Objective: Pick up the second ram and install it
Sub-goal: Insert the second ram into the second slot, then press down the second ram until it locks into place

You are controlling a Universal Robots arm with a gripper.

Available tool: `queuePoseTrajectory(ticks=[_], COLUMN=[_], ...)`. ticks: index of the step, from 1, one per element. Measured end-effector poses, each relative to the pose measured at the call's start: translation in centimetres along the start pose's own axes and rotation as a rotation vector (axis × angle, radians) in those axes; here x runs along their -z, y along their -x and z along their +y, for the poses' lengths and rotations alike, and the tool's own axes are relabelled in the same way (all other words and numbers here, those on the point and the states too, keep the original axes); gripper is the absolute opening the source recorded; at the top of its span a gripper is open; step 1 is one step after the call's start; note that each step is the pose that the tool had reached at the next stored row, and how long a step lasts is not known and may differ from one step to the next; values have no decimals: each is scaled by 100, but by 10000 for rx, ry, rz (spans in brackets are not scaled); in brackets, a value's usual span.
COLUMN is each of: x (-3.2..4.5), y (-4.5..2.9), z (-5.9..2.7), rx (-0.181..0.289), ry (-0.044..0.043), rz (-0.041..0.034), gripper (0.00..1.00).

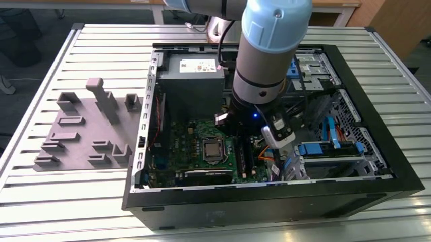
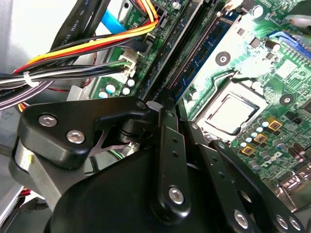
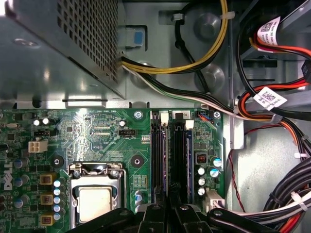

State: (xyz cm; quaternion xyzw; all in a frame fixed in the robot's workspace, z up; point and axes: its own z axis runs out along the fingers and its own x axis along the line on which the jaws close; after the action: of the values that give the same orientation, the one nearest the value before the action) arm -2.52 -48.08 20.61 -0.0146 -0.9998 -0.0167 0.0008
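The claw [image 3: 167, 213], almost closed, hangs over the second ram [image 3: 159, 160], whose long axis runs straight away from it along the slot rails [image 3: 178, 160].

fixture block [image 1: 84, 128] on table [image 1: 40, 196], exterior view's left of computer case [image 1: 377, 166]

The exterior view is evenly lit, with soft shadow cast inside the open black computer case [image 1: 269, 201]. In the second wrist view, glare is seen on the green motherboard [image 2: 262, 29] at upper right, while the black gripper linkage [image 2: 165, 160] is rendered sharp and clear.
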Motion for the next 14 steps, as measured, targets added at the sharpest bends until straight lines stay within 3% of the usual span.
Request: queuePoseTrajectory(ticks=[12,13,14], x=[-6,-6,-6], y=[0,0,0], z=[0,0,0], rx=[0,0,0], ry=[0,0,0], rz=[0,0,0], gripper=[15,21,21])
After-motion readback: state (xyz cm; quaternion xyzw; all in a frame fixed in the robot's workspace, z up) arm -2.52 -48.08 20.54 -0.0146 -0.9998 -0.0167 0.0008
